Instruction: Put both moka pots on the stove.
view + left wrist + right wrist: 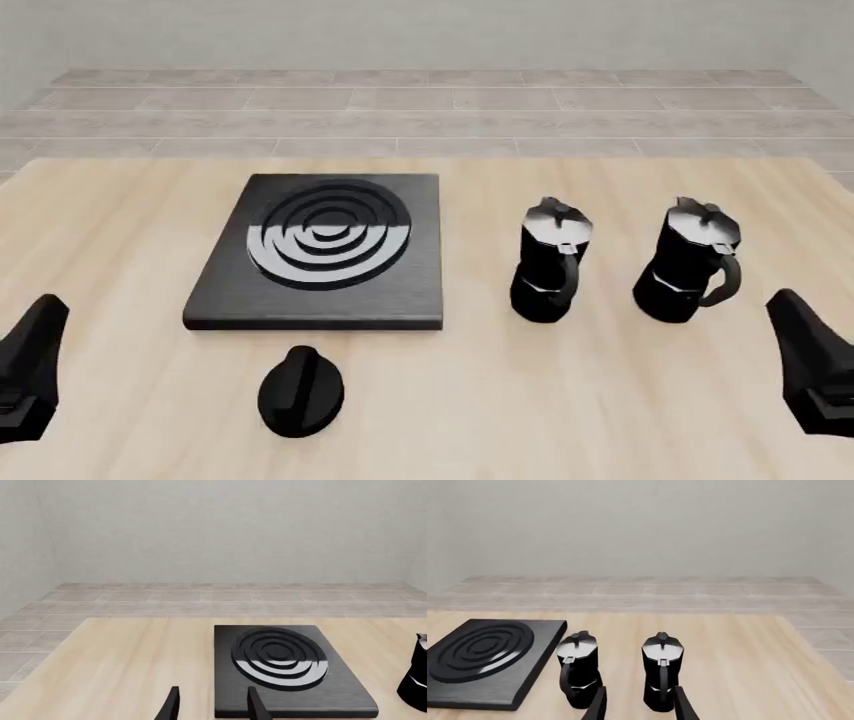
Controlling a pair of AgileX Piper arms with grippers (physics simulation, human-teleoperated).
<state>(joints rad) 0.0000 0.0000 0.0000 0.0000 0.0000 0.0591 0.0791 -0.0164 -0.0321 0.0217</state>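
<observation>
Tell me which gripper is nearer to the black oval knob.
Left. The left gripper sits at the table's near left edge, beside the knob; the right gripper is at the near right edge, in front of the moka pots.

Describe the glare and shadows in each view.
Front view: half the stove rings shine silver, and both moka pots carry bright lid highlights; shadows are faint. Left wrist view: the same half-silver glare on the rings. Right wrist view: rings look matte, pot lids glint. All views sharp.
</observation>
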